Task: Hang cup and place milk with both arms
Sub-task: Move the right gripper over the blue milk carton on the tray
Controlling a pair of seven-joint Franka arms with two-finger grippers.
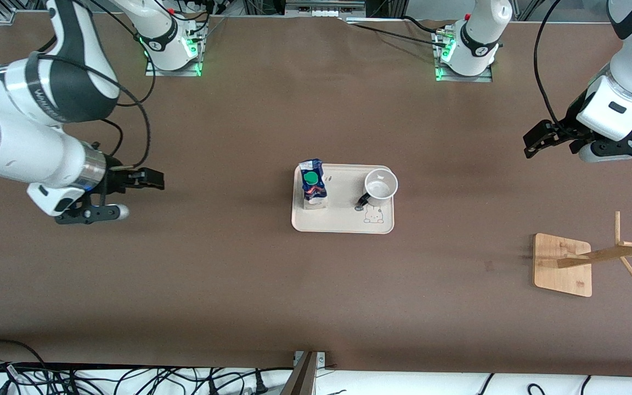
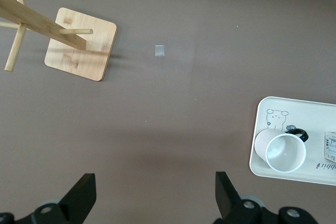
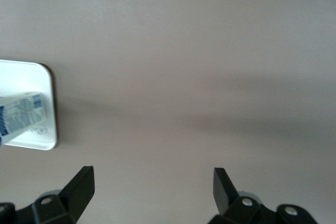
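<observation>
The white cup (image 1: 380, 186) with a black handle stands upright on a cream tray (image 1: 343, 222) at the table's middle, on the tray's part toward the left arm's end. The blue milk carton (image 1: 312, 184) with a green cap stands on the tray toward the right arm's end. My left gripper (image 1: 531, 144) is open and empty over bare table toward the left arm's end. My right gripper (image 1: 154, 180) is open and empty over bare table toward the right arm's end. The left wrist view shows the cup (image 2: 283, 152) and the open gripper (image 2: 155, 192). The right wrist view shows the milk (image 3: 21, 114) and the open gripper (image 3: 153, 187).
A wooden cup rack (image 1: 563, 264) with pegs stands toward the left arm's end, nearer to the front camera than the tray; it also shows in the left wrist view (image 2: 81, 51). A small pale patch (image 2: 160, 50) lies on the table beside the rack.
</observation>
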